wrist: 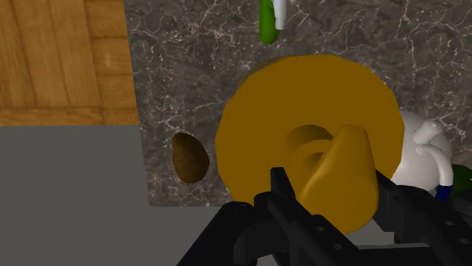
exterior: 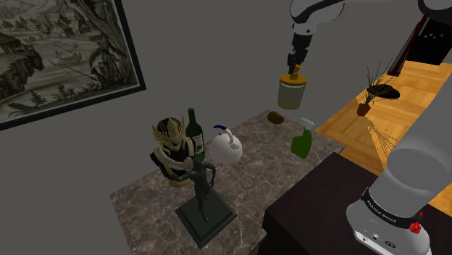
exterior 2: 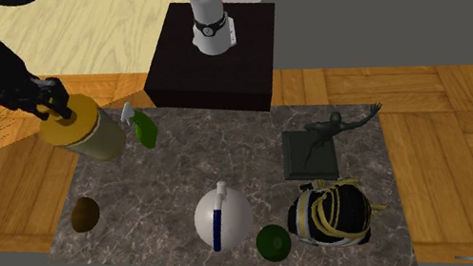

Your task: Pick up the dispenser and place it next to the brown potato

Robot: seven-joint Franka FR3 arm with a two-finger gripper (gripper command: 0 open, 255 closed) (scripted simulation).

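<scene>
Holding the dispenser by its yellow pump top, the gripper pinches the nozzle between both fingers, and the pale bottle hangs in the air over the marble table, not touching it. The brown potato lies on the table below, a little to the shoulder view's left of the dispenser. I judge the step in hand is the carry and the lowering, so I want to come down straight, with the bottle upright, just beside the potato and not on it. The potato sits near the table's edge, so the inner side is safer. There is bare marble between the potato, the green spray bottle and the white kettle.
</scene>
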